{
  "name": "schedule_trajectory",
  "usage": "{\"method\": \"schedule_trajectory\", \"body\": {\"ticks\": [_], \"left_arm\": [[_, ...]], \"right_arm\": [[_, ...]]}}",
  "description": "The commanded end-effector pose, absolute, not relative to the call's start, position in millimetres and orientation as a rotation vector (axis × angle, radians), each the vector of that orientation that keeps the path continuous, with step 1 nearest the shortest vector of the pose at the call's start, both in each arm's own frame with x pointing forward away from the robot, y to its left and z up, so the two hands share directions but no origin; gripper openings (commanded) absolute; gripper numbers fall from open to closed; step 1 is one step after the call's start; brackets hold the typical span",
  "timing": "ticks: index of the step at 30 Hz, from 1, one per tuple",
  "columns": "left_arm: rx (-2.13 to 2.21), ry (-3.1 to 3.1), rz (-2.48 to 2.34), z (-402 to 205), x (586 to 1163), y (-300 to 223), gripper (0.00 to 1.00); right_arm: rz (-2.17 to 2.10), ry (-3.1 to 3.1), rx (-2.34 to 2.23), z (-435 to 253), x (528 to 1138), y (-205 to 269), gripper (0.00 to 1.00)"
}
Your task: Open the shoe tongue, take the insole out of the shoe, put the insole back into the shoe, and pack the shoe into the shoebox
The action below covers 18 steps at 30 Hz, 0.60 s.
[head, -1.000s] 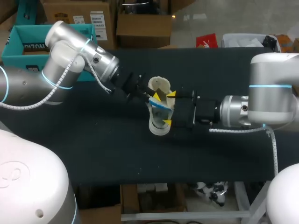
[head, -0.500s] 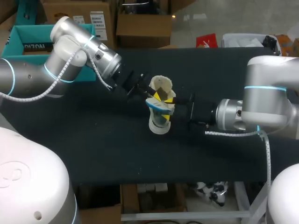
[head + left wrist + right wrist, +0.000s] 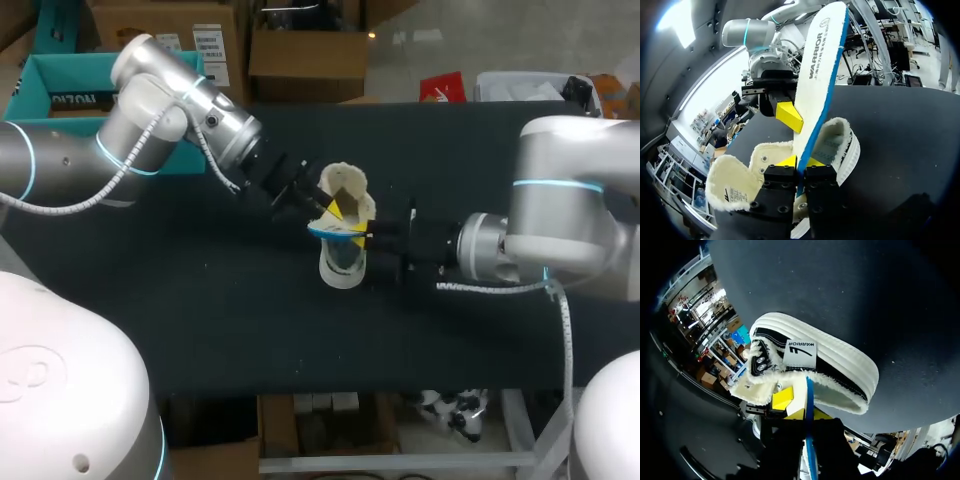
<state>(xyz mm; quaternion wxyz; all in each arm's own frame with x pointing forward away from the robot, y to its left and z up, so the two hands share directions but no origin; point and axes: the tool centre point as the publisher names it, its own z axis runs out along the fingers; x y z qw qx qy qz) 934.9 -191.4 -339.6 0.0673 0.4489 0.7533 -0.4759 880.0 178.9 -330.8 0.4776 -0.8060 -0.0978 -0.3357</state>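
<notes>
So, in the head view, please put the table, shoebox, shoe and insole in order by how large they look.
1. table
2. shoebox, though the left arm hides part of it
3. shoe
4. insole, seen edge-on as a thin blue strip, so it looks smallest here

A table (image 3: 480, 160) draped in black cloth carries two things — a white fleece-lined shoe (image 3: 338, 268) with a black side panel, resting on its thick white sole near the middle, and an open teal cardboard box (image 3: 50, 95) at the far left corner, well apart from it.
</notes>
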Motion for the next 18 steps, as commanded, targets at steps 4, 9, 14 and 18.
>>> {"method": "schedule_trajectory", "body": {"ticks": [4, 9, 14, 18], "left_arm": [[1.339, 2.277, -1.441, -341.0, 932.0, -189.8, 0.0], [1.317, 2.299, -1.442, -344.8, 934.0, -189.8, 0.0], [1.298, 2.315, -1.461, -351.1, 939.5, -191.1, 0.09], [1.292, 2.317, -1.47, -352.4, 940.2, -191.0, 0.34]], "right_arm": [[-0.826, -0.267, -1.978, -343.1, 895.2, 185.2, 0.0], [-0.823, -0.268, -1.985, -350.9, 903.9, 182.5, 0.0], [-0.839, -0.258, -2.006, -353.4, 907.5, 180.6, 0.0], [-0.847, -0.248, -2.027, -354.6, 909.5, 180.3, 0.0]]}}
